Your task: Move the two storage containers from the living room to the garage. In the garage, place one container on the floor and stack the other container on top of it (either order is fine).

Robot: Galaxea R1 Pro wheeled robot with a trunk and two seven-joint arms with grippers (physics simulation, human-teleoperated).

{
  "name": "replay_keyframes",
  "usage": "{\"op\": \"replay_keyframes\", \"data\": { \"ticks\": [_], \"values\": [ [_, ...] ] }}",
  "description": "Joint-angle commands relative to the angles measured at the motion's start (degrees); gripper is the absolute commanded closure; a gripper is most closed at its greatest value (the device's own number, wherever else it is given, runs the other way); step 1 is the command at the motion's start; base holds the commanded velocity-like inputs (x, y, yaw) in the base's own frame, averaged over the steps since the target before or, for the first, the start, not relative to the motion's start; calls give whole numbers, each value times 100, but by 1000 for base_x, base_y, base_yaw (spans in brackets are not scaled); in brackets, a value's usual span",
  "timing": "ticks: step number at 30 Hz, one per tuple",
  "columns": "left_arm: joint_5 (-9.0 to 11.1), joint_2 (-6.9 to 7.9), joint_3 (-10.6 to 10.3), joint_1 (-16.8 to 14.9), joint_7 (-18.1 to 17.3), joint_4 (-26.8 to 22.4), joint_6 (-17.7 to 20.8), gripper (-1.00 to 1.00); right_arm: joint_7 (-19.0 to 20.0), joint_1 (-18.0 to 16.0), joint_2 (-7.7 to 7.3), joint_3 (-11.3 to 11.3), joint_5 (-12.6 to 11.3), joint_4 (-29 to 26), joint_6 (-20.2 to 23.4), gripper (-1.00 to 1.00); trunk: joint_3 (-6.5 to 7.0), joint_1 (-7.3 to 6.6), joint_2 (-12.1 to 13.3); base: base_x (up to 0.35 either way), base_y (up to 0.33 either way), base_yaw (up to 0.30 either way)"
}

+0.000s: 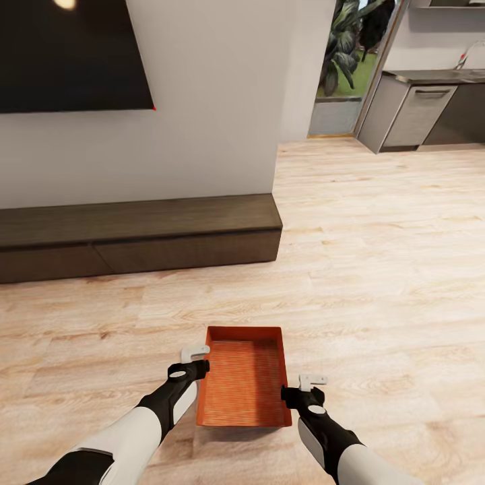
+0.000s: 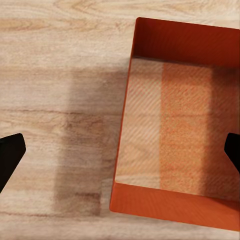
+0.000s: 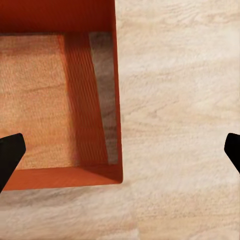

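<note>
While pincers straddle it, storage container [image 1: 244,380] bears no writing.

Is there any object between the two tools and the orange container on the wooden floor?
Nothing visible does. The left tool hangs open over the left wall of the storage container, the right tool open over its right wall. Both wrist views show bare plank floor beside the walls.

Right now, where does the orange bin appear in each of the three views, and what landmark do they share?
Head view: the bin sits low in the middle, on the wood floor, between the two claws.
Left wrist view: the bin takes the right side.
Right wrist view: the bin takes the upper left.
Shared landmark: the pale plank floor beside the bin.
</note>
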Motion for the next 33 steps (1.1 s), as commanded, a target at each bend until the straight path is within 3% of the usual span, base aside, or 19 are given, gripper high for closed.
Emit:
{"op": "replay_keyframes", "data": {
  "ticks": [1, 3, 8, 14, 24, 33],
  "values": [
    [53, -2, -41, -1, 32, -10, 28, -100, -23, -4, -6, 57, -13, 5, -23, -100, -22, 23, -44, 0, 0, 0],
    [49, -2, -42, -1, 32, -10, 48, -100, -13, -4, -15, 62, 140, 5, -29, -100, -58, 66, -124, 0, 0, 0],
    [47, -15, -48, -1, 45, -10, 63, -100, -12, -4, -41, 50, 230, 4, -32, -100, -148, 176, -325, 0, 0, 0],
    [61, -22, -43, -4, 37, 10, 51, -100, -18, -28, -68, 32, 242, -73, 18, -100, -148, 176, -325, 0, 0, 0],
    [52, -48, -40, -10, 19, 706, 28, -100, -77, -222, -6, 35, 242, -92, -15, -100, -148, 176, -325, 0, 0, 0],
    [47, -37, -42, -9, 15, 863, 15, -100, -89, -224, -2, 46, 245, -93, -28, -100, -309, 374, -686, 0, 0, 0]
  ]
}}
